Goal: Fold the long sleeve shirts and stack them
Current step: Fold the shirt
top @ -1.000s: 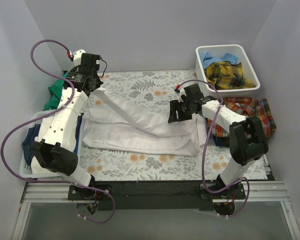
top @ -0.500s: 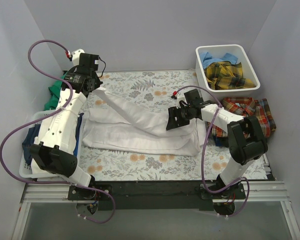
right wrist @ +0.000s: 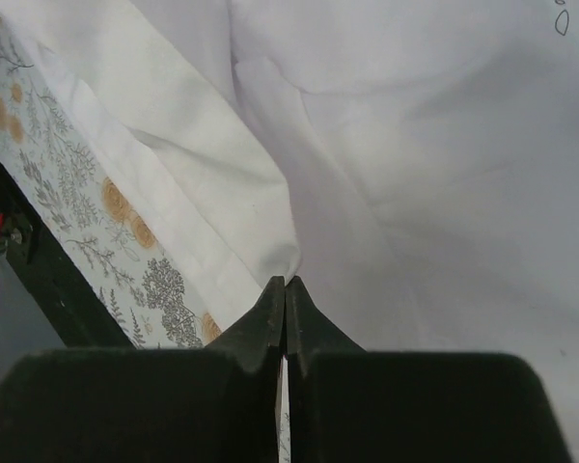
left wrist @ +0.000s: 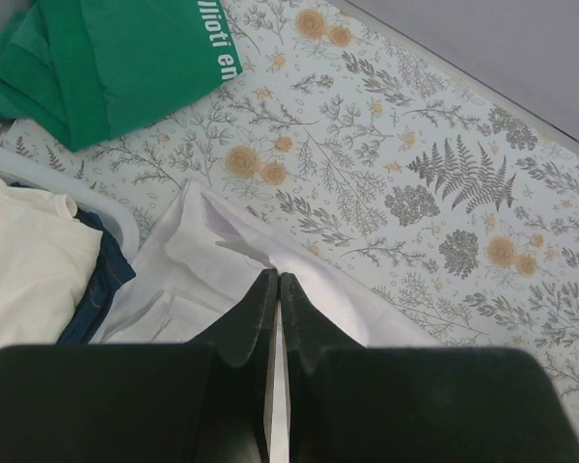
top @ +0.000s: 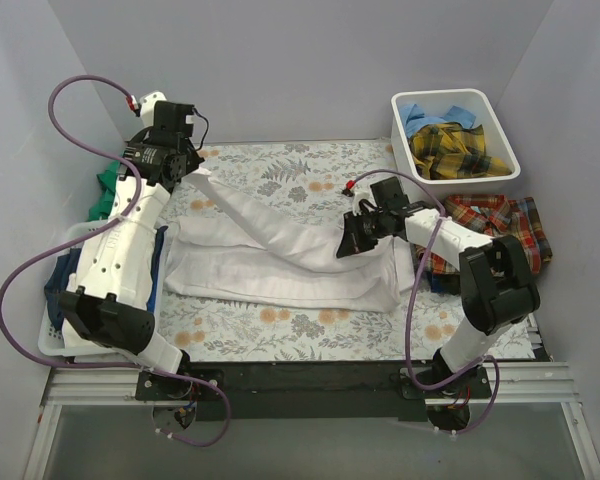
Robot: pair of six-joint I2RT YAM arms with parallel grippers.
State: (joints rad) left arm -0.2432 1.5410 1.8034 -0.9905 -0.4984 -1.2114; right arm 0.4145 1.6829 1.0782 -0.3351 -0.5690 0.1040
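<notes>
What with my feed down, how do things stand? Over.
Left fingers shut on white shirt sleeve, far left. Right fingers shut on its right side. Shirt spread, not yet stacked. Nothing on top of it.

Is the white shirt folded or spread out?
Partly folded: white shirt lies as a wide layered band, a sleeve stretched between left gripper and right gripper.

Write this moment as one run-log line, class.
stage: folding white shirt | left gripper: shut on its sleeve | right gripper: shut on same shirt | yellow plaid shirt: in bin
</notes>
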